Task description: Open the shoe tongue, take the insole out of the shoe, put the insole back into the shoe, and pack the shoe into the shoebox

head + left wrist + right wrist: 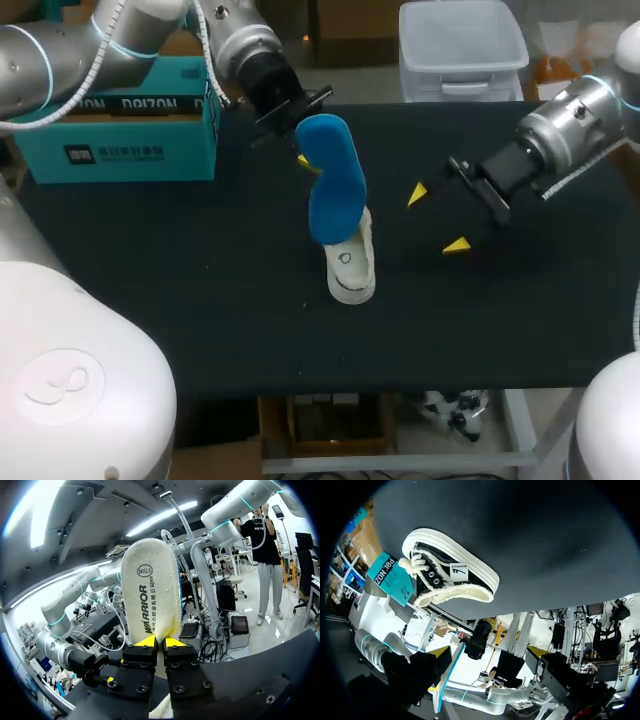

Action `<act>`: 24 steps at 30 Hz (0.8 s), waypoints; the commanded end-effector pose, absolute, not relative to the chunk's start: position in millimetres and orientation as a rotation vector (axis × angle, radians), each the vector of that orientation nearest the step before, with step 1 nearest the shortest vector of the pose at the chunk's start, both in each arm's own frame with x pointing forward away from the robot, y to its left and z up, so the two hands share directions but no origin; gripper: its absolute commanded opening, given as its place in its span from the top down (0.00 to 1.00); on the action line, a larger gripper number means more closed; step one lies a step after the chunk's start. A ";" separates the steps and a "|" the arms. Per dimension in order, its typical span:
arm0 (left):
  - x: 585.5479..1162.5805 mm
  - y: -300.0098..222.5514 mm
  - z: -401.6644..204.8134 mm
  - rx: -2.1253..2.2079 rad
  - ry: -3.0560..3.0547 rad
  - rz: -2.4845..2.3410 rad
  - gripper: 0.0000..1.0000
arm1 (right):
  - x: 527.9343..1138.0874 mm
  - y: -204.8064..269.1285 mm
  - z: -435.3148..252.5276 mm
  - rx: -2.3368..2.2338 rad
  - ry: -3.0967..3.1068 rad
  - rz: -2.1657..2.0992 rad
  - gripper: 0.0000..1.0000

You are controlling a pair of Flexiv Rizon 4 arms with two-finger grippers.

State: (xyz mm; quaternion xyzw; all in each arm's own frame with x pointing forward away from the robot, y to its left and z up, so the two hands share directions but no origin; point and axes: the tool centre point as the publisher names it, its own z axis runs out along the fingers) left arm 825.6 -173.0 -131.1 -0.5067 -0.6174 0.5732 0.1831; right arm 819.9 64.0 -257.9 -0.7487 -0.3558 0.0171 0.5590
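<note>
My left gripper (305, 160) is shut on a blue insole (330, 180) and holds it upright over the table. The left wrist view shows the insole's white top side rising from between the closed yellow tips of the left gripper (160, 642). Just below the insole, the black shoe with a white sole (350, 268) rests on the black table, its front part hidden by the insole. My right gripper (437, 219) hangs open and empty to the right of the shoe. In the right wrist view the shoe (450, 572) lies ahead of the spread right gripper (487, 652).
The teal shoebox (120, 135) stands at the table's back left, behind my left arm, and shows beside the shoe as the shoebox (392, 580) in the right wrist view. The black table top (200, 300) is bare in front of the shoe.
</note>
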 end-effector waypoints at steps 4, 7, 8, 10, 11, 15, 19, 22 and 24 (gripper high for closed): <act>825.6 -170.3 -133.8 -1.497 -1.725 1.609 1.00 | 820.9 63.6 -257.8 -1.754 -0.818 0.058 0.00; 814.3 -168.8 -140.9 -1.588 -1.760 1.568 1.00 | 821.8 64.7 -260.3 -1.748 -0.787 0.054 0.00; 809.9 -168.8 -144.2 -1.617 -1.765 1.552 1.00 | 821.8 64.7 -260.3 -1.748 -0.787 0.054 0.00; 803.2 -168.5 -150.2 -1.677 -1.776 1.527 1.00 | 821.8 64.7 -260.3 -1.748 -0.787 0.054 0.00; 800.6 -168.0 -153.0 -1.713 -1.769 1.519 1.00 | 821.8 64.7 -260.3 -1.748 -0.787 0.054 0.00; 792.7 -167.0 -160.8 -1.816 -1.797 1.493 1.00 | 821.8 64.7 -260.3 -1.748 -0.787 0.054 0.00; 780.5 -168.4 -165.3 -1.930 -1.867 1.444 1.00 | 821.8 64.7 -260.3 -1.748 -0.787 0.054 0.00; 774.4 -173.2 -167.0 -1.999 -1.902 1.400 1.00 | 826.0 72.2 -274.4 -1.700 -0.684 -0.030 0.00; 771.3 -176.1 -168.3 -2.045 -1.920 1.369 1.00 | 828.9 77.8 -280.4 -1.684 -0.619 -0.018 0.00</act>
